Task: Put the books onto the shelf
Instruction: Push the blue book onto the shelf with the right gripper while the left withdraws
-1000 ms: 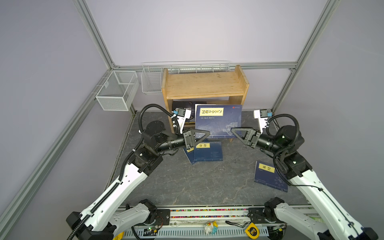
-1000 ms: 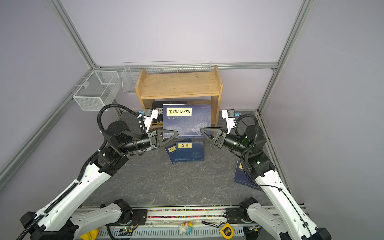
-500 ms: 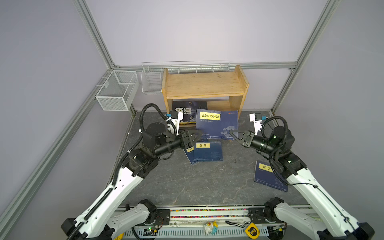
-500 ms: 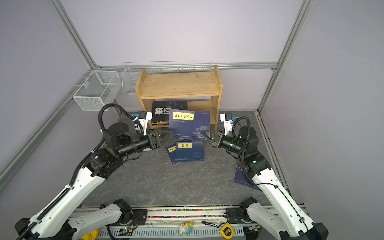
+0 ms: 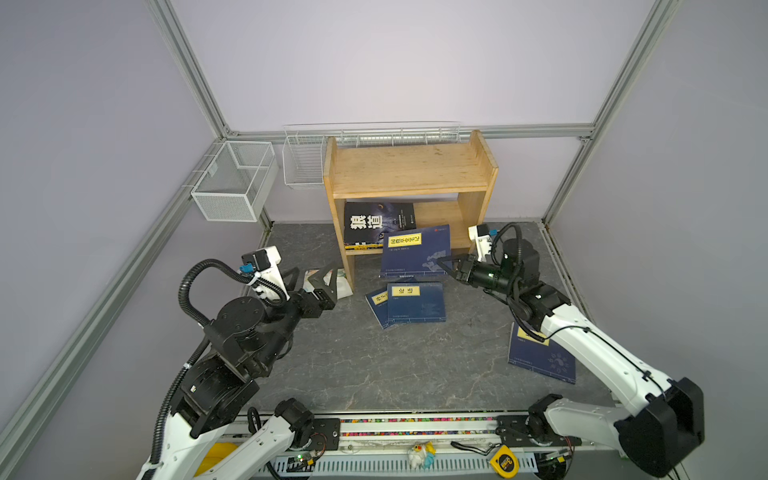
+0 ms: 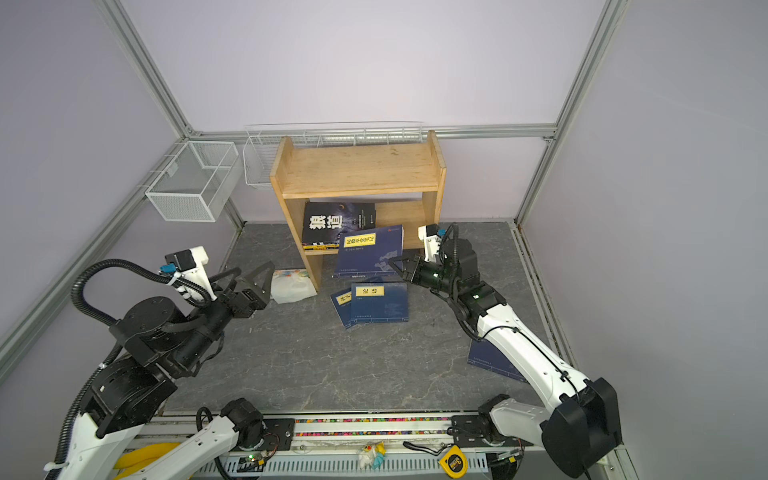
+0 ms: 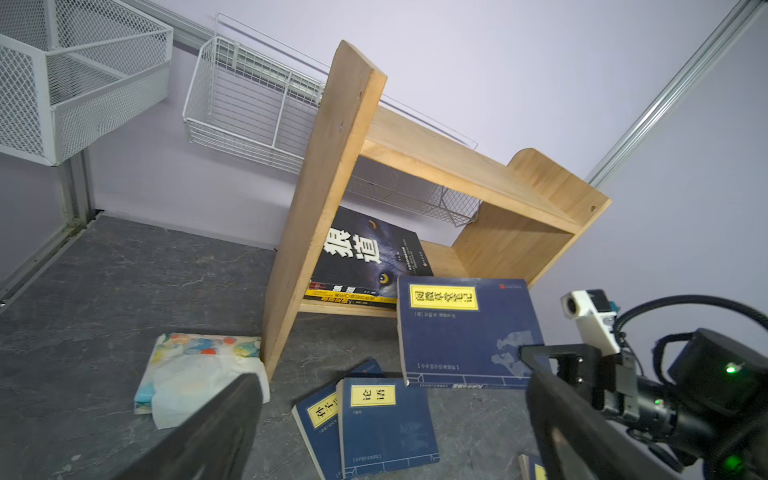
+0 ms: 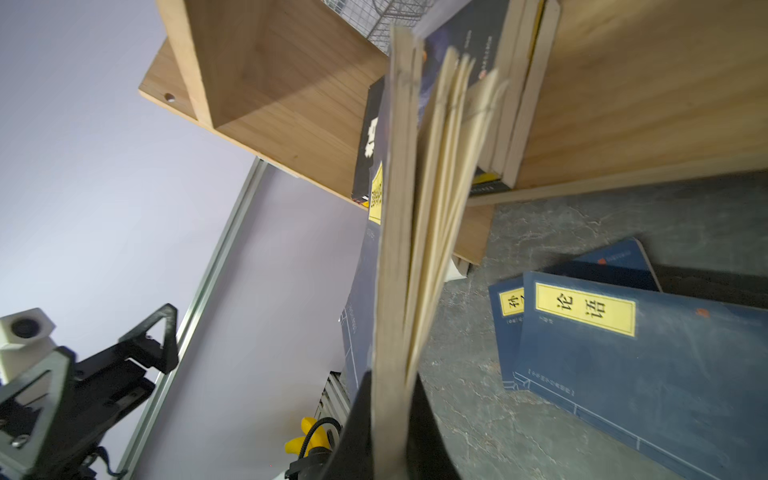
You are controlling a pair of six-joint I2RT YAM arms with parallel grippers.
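The wooden shelf stands at the back wall, with a black book lying on its lower board. My right gripper is shut on the page edge of a navy book, which stands tilted in front of the lower board. Two navy books lie overlapped on the floor below it. Another navy book lies under my right arm. My left gripper is open and holds nothing, left of the shelf.
A white floral packet lies against the shelf's left leg, just beyond my left gripper. Two wire baskets hang on the back left wall. A yellow tape measure sits on the front rail.
My left gripper let go of the navy book, opened wide and drew back to the left. My right gripper shut on the book, which sank and tilted in front of the lower board.
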